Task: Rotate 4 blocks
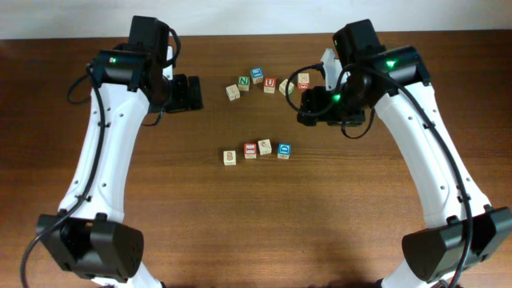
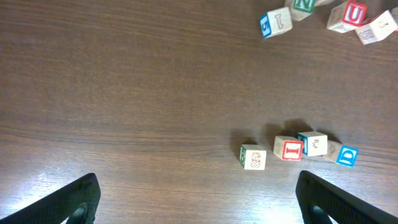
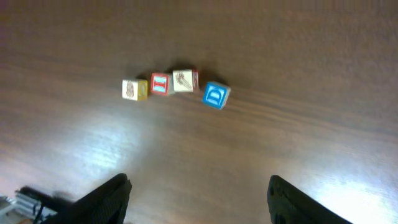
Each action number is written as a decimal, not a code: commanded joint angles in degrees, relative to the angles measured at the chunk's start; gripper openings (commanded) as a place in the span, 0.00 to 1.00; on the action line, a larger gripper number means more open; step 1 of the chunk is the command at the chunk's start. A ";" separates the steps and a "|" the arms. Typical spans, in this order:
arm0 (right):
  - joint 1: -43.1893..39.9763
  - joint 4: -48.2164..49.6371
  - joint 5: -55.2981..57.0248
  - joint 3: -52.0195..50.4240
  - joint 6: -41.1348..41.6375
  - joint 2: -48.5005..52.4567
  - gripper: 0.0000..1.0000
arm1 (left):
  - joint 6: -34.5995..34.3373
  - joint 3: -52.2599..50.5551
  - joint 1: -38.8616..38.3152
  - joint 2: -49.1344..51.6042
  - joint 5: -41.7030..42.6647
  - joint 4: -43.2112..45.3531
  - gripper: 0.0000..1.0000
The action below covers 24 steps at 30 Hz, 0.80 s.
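Small blue wood cube [image 3: 215, 95] is showing "D", red-edged wood cube [image 3: 160, 83] "I"; L tool [image 2: 198, 177] is gaping wide, R tool [image 3: 199, 182] partly open.

both arms bend inward, left end effector [image 1: 192, 93] and right end effector [image 1: 307, 105] spread apart, empty.

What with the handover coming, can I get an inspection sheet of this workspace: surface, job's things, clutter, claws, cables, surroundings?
surface: dark wooden table, no spills seen.
job's things: four blocks in a rough row mid-table: pale block, red-bordered block, second pale block, blue block.
clutter: looser cluster of cubes farther back, including green N cube and red U cube.
grippers: left claw open, empty; right claw open, empty.
cables: black cables loop off both arms; the right one hangs close to the far cluster.
surroundings: pale strip beyond the table's far edge; nothing else seen.
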 commanded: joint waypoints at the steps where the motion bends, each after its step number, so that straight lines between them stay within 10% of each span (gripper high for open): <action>1: 0.61 3.13 -0.55 -2.75 -0.39 -0.42 0.72 | -0.79 0.87 0.04 1.42 0.26 0.98 0.99; 24: 3.91 8.07 -0.55 -3.08 -0.13 5.38 0.71 | -0.79 0.87 0.02 5.44 0.46 6.95 0.99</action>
